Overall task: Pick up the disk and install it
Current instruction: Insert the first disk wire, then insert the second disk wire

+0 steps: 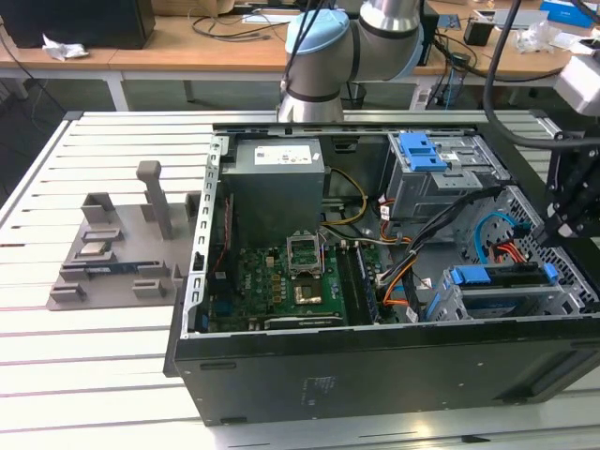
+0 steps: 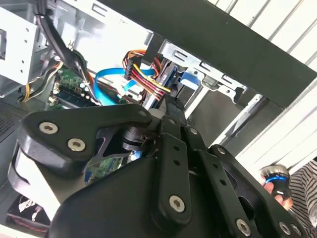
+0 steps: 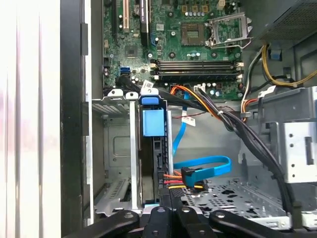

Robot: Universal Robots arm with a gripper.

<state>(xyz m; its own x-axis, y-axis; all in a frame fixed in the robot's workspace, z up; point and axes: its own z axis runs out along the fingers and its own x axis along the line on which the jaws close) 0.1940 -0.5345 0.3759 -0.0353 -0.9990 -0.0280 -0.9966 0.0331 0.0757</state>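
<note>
The disk (image 1: 497, 298) lies in the lower drive cage at the case's front corner, on the exterior view's right, with its blue rail (image 1: 497, 275) on top. In the first wrist view the disk (image 3: 148, 168) stands edge-on in the bay behind a blue tab (image 3: 151, 121). Red, yellow and black power wires and a blue data cable (image 3: 208, 166) meet at its near end. My gripper (image 1: 553, 234) hangs just above that end. Its black fingers (image 3: 171, 210) are drawn together, shut, by the cable plug. In the second wrist view the gripper (image 2: 167, 106) points at the same plug.
The open black case (image 1: 375, 375) holds a green motherboard (image 1: 281, 281), a grey power-supply box (image 1: 277, 183) and an upper cage with a blue latch (image 1: 422, 155). A grey fixture (image 1: 112, 253) sits on the slatted table, left. A hand (image 2: 280, 191) holds a blue-ringed object outside the case.
</note>
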